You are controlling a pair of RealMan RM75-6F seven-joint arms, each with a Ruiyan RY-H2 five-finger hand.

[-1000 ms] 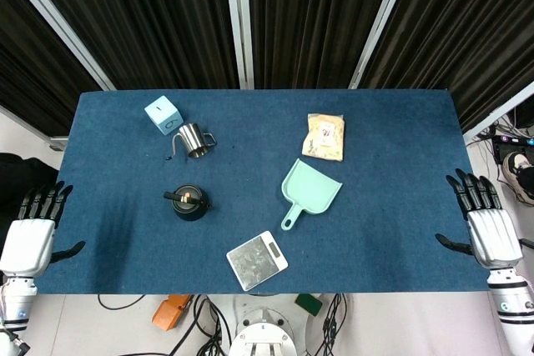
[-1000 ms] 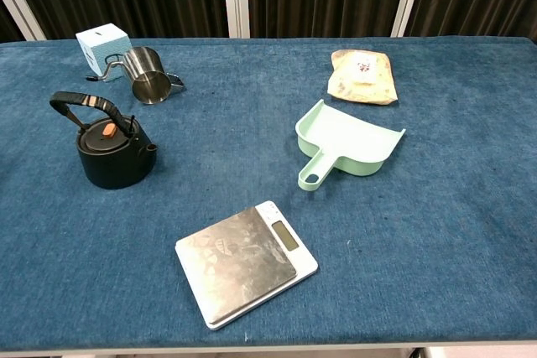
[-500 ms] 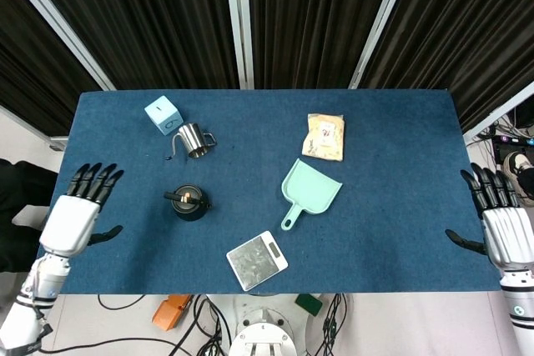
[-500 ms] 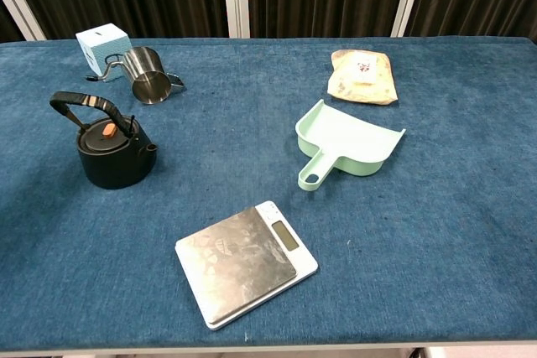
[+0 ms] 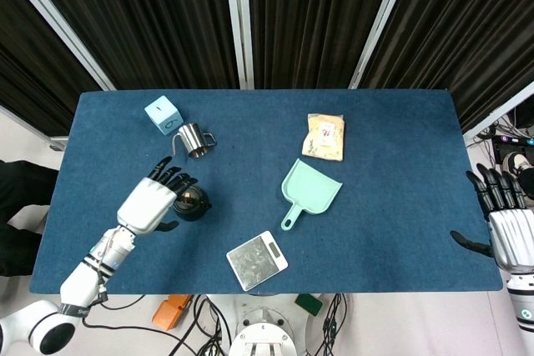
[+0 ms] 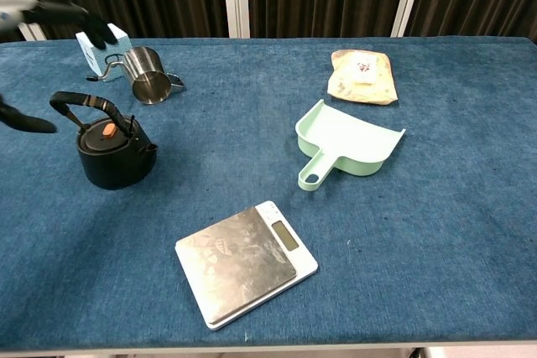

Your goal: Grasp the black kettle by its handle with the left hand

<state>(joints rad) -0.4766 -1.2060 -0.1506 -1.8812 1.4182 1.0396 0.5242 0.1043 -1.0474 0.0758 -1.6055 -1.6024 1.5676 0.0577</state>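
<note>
Left hand (image 5: 153, 203) hovers open over the black kettle (image 6: 113, 154) at the table's (image 5: 400, 164) left-centre, fingers spread, holding nothing; it covers part of the kettle from the head view. Chest view cuts it off, showing only the fingers, thumb and part of the palm. Right hand (image 5: 506, 227) open off the right edge, partly cropped.
</note>
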